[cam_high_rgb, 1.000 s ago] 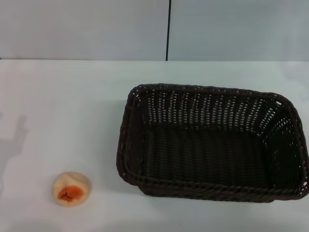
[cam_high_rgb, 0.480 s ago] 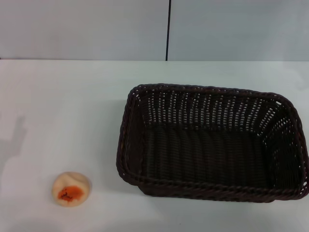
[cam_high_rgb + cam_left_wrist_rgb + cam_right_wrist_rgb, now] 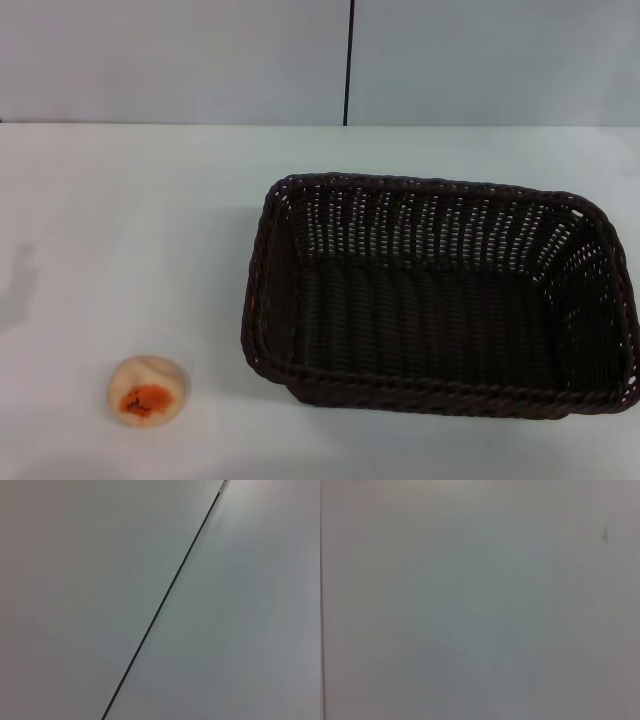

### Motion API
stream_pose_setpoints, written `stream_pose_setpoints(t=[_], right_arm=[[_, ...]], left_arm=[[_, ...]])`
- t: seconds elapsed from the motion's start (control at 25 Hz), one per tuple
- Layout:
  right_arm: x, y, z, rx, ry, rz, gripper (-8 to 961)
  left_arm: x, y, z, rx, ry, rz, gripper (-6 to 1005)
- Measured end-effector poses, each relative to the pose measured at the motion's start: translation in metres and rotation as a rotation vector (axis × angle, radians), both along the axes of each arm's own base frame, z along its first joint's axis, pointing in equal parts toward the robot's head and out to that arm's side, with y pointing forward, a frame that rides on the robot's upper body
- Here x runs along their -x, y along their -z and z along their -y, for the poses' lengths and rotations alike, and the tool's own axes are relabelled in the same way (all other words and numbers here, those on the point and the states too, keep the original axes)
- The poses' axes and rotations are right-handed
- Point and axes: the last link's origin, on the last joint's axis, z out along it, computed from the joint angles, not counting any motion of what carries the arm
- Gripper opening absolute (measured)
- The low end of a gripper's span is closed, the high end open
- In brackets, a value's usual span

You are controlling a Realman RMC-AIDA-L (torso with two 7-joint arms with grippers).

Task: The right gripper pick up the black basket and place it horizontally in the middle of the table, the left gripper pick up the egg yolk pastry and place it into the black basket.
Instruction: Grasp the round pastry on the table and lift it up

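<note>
The black basket stands upright on the white table, right of the middle, its long side running left to right, and it is empty. The egg yolk pastry lies on the table at the front left, apart from the basket, with its orange patch up. Neither gripper shows in the head view. The left wrist view shows only a pale wall with a thin dark seam. The right wrist view shows only a plain pale surface.
A pale wall with a dark vertical seam stands behind the table's far edge. A faint shadow falls on the table at the far left.
The shadow at the table's left edge has shrunk and slid further left. The basket and the pastry have not moved.
</note>
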Motion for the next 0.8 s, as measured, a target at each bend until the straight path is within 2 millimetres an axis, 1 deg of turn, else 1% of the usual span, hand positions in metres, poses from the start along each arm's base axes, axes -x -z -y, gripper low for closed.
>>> stream_pose_setpoints(t=[0.16, 0.48, 0.68, 0.8], right_arm=[[0.003, 0.001, -0.005, -0.002, 0.005, 0.004, 393], [0.003, -0.001, -0.006, -0.013, 0.008, -0.008, 393], [0.002, 0.003, -0.001, -0.002, 0.001, -0.019, 393], [-0.006, 0.008, 0.005, 0.007, 0.026, -0.042, 393]], left_arm=[[0.000, 0.000, -0.002, -0.001, 0.002, -0.001, 710], [0.001, -0.001, -0.002, 0.001, -0.003, -0.019, 709], [0.006, -0.005, -0.003, 0.020, -0.021, -0.057, 709], [0.008, -0.007, -0.005, 0.037, -0.015, -0.082, 709]])
